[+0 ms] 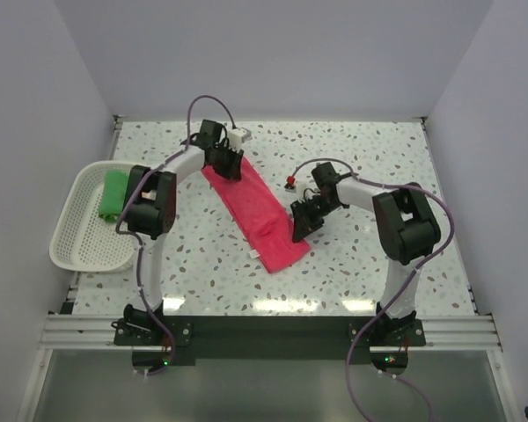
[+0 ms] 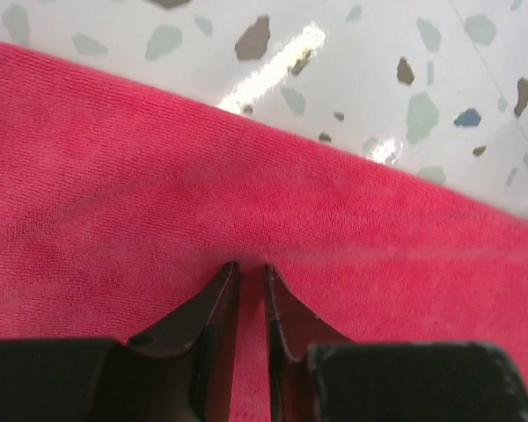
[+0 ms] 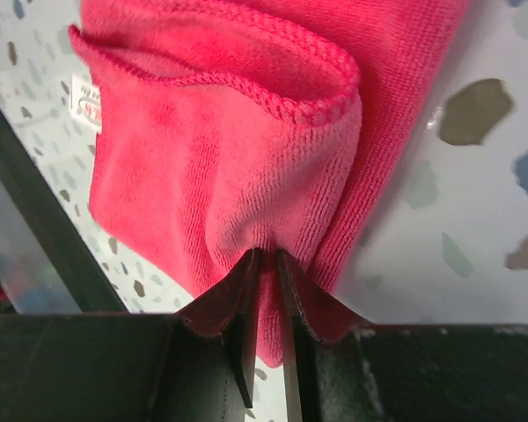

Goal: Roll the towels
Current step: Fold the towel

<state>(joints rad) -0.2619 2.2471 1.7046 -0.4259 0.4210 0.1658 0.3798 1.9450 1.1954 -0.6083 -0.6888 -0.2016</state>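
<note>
Right wrist — right jaws nearly closed, at pink towel; left jaws likewise.

The speckled white table carries a red towel laid slantwise across its middle, and a white basket at its left edge.

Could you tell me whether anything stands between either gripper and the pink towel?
Nothing visible does: the left gripper is at the pink towel's far end, the right gripper at its right edge.
</note>
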